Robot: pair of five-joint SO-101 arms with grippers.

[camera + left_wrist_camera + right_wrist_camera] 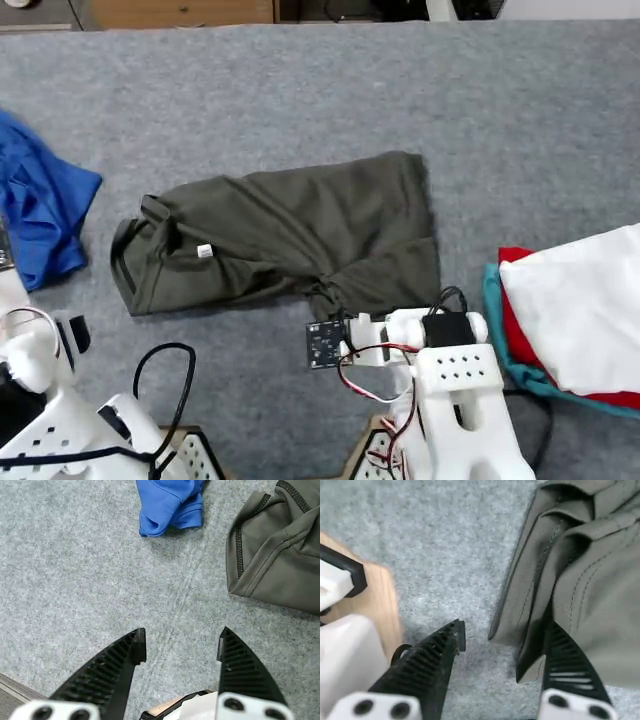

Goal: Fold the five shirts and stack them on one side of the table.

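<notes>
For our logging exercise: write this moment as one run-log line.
olive shirt: rumpled, mid-table | right pincer: open at its edge | left pincer: open over table | stack: right side

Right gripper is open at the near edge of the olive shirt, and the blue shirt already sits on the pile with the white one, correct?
Not the blue shirt: the high view shows it crumpled alone at the opposite end of the table from the white shirt. The right gripper is open at the olive shirt's near edge.
</notes>
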